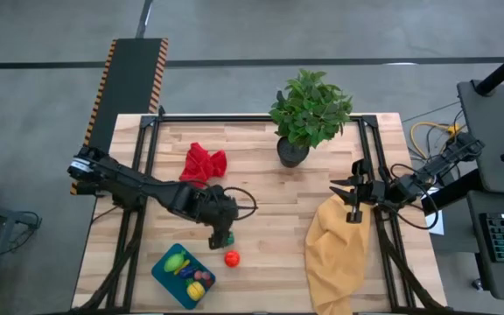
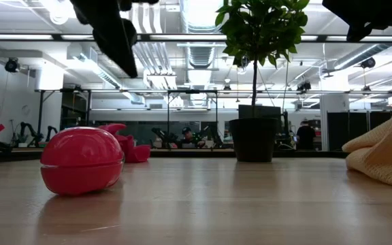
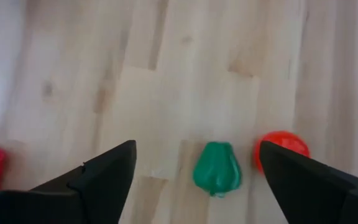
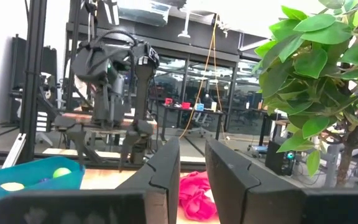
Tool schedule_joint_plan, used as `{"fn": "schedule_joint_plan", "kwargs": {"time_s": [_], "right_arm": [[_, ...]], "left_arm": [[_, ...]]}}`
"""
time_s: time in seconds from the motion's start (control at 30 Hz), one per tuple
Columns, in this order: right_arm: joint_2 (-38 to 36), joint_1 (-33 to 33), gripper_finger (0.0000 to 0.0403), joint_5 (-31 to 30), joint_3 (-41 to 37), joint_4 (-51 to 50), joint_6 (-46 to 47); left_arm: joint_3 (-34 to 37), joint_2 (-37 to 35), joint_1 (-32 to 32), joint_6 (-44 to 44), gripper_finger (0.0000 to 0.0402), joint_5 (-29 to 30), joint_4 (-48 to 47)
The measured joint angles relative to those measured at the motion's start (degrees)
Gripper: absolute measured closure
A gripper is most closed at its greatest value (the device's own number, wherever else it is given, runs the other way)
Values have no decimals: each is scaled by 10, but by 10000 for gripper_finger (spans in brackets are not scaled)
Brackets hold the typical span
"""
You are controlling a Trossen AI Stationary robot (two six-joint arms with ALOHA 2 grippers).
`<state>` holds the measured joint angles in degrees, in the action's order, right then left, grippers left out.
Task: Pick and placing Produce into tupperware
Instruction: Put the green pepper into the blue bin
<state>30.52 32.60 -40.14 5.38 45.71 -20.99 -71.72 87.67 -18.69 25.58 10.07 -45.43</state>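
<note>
A dark green toy pepper [image 3: 217, 167] lies on the table [image 1: 269, 219], with a red toy tomato [image 3: 281, 147] close beside it. My left gripper [image 3: 194, 152] hangs open above the pepper, a finger on either side and touching nothing. From above, the left gripper [image 1: 223, 229] stands just beyond the pepper [image 1: 228, 238] and tomato [image 1: 232, 258]. The teal tupperware [image 1: 166, 278] sits at the near-left and holds green, yellow and purple pieces. My right gripper [image 1: 354, 198] waits, narrowly open, at the right over the mustard cloth's far end.
A red cloth [image 1: 203, 163] lies far-left of centre and a potted plant [image 1: 309, 112] stands at the far edge. A mustard-yellow cloth [image 1: 338, 249] drapes over the near-right. In the low view the tomato [image 2: 82, 160] sits at the left. Bare wood lies between tomato and cloth.
</note>
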Motion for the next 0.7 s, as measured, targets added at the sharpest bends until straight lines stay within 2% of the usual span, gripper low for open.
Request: {"fn": "schedule_joint_plan", "kwargs": {"time_s": [0.3,0.7], "right_arm": [[0,0,335,0,0,0,-1],[0,0,335,0,0,-5,0]], "left_arm": [[1,56,-2,8,71,-70,-1],[5,107,-2,10,71,-76,-1]]}}
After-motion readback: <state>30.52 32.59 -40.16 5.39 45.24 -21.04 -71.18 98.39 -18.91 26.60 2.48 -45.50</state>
